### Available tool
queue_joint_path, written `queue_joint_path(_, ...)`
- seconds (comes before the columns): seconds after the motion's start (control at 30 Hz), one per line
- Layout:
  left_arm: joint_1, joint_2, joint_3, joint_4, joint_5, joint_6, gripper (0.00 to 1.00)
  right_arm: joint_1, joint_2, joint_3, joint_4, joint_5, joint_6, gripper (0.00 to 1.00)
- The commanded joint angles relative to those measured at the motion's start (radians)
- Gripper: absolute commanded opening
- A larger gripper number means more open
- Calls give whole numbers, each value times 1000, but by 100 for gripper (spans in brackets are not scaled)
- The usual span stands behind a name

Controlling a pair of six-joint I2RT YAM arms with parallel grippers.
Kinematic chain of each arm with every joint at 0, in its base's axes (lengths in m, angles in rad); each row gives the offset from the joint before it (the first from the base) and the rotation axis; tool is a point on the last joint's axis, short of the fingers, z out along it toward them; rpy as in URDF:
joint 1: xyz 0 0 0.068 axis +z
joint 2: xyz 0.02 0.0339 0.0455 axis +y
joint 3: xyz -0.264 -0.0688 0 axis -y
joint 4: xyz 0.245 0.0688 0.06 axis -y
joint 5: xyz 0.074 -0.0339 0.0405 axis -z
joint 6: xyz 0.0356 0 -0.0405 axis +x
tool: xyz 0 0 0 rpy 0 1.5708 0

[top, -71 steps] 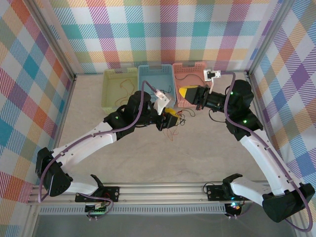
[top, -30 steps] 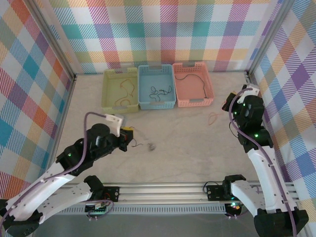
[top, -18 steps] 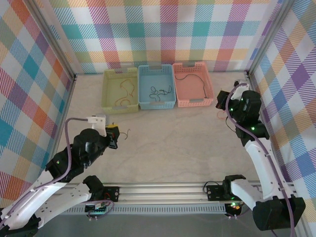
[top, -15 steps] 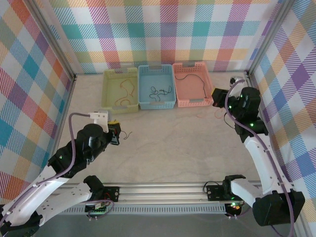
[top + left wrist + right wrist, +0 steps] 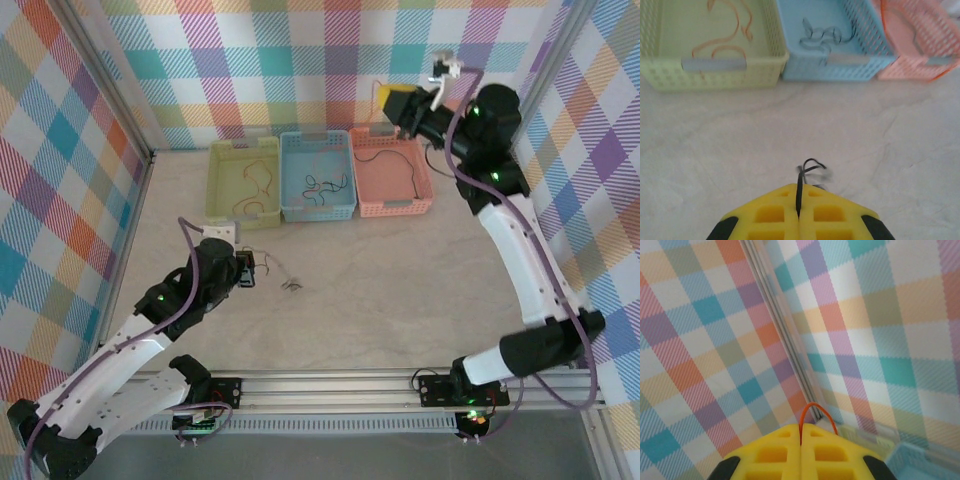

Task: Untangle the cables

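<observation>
Well above table (image 5: pixel 715 140) | left end effector (image 5: pixel 799 189) pressed together on black cable (image 5: pixel 810 165) | right end effector (image 5: pixel 801 427) nips apparently orange-red cable (image 5: pixel 812 409)

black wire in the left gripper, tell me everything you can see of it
The black wire is hair-thin, dark and flexible. The left gripper has its yellow fingers shut on it. A short stem rises from the seam between them and curls into a small loop just beyond the tips, its far end blurred. From above, the free part trails to the right of the gripper into a small kinked bunch over the pale table.
</observation>
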Motion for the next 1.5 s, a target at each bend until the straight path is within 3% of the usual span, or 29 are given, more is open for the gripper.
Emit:
queue_joint_path(0.0, 22, -14, -29, 56, 58, -36, 0, 32, 129, 151, 28, -34, 39, 0)
queue_joint_path(0.4, 45, -45, -79, 60, 104, -38, 0, 80, 687, 736, 7, -32, 174, 0)
queue_joint_path(0.57, 50, -62, -88, 67, 117, -34, 0, 80, 803, 789, -26, 10, 176, 0)
queue_joint_path(0.93, 55, -66, -82, 76, 158, -22, 0, 80, 768, 330, 111, 132, 135, 0)
queue_joint_path(1.1, 56, -61, -36, 72, 199, -4, 0, 80, 707, 214, 42, 126, 48, 45)
queue_joint_path(1.17, 57, -61, -9, 71, 233, 6, 0, 80, 633, 126, 55, 119, -8, 55)
queue_joint_path(1.37, 59, -62, 95, 57, 429, 59, 0, 86, 289, -298, 280, -65, -155, 62)
queue_joint_path(1.47, 58, -34, 187, -3, 456, 79, 0, 98, 119, -525, 378, -72, -176, 63)
